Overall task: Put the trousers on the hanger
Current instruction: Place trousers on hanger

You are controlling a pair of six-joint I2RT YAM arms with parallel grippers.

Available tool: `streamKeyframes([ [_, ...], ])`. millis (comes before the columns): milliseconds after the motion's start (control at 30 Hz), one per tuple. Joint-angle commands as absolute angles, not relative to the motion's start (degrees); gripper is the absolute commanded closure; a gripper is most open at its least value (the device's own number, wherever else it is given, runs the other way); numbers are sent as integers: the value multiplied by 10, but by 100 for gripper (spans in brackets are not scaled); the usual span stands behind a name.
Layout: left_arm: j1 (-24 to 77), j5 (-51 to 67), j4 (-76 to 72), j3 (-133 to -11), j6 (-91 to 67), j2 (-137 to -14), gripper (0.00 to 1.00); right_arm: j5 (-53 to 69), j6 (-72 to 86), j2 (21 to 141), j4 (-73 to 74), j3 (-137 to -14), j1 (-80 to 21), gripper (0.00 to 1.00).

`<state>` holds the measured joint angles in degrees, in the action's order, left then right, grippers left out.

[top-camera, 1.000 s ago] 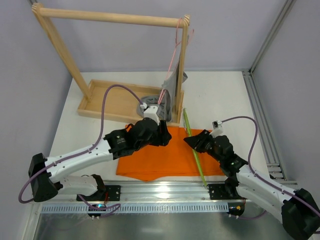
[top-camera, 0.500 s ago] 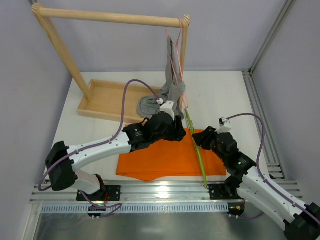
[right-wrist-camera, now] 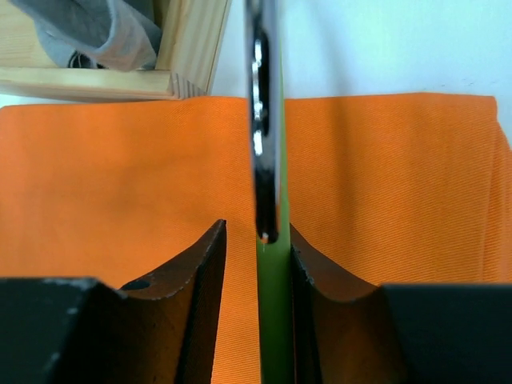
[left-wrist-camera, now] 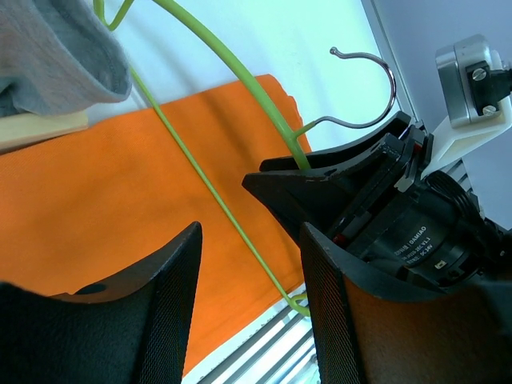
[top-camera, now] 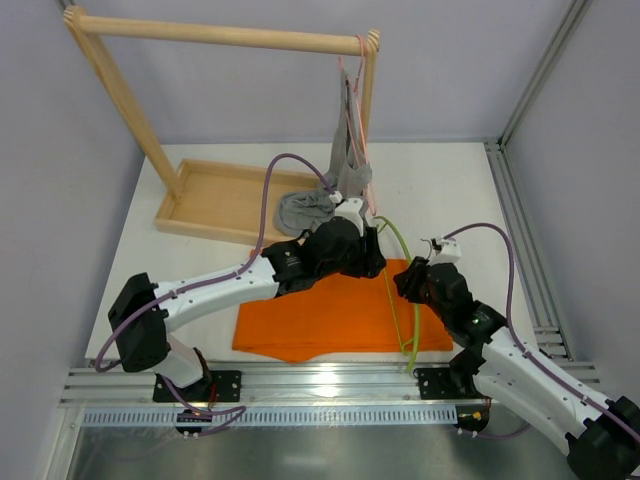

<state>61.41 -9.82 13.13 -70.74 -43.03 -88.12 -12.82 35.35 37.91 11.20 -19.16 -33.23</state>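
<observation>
Evidently still early: the right gripper (right-wrist-camera: 258, 232) is closing on the hanger's neck over the right end of the trousers (top-camera: 320, 320); the left gripper (left-wrist-camera: 250, 248) hangs wide and empty above their far edge. Next, probably, lifting cloth.

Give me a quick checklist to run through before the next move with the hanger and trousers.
1. The hanger sits inside the right tool: ok.
2. The right tool's grip is firm: cannot tell, a gap shows on one side.
3. The left tool is open and holding nothing: ok.
4. The trousers lie flat: ok.
5. The trousers are over the hanger's bar: not ok.
</observation>
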Motion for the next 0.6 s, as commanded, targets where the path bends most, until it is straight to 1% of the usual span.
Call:
streamKeyframes([
  [0,613,-102,127,-714,-427,-867,47,-164,334,383,104,-219,-330,65],
  [33,613,-108,136,-708,-433,-854,47,-166,336,386,102,-219,-330,66],
  [133,613,-134,173,-678,-444,-819,47,-165,344,400,96,-220,-330,76],
  [167,613,-142,176,-661,-449,-806,47,-161,350,403,92,-219,-330,83],
  [267,612,-183,209,-610,-475,-755,47,-146,365,411,77,-214,-330,94],
  [333,613,-203,239,-581,-484,-732,47,-141,375,413,72,-218,-330,96],
  [567,612,-267,326,-526,-532,-659,46,-131,425,415,66,-222,-330,96],
])
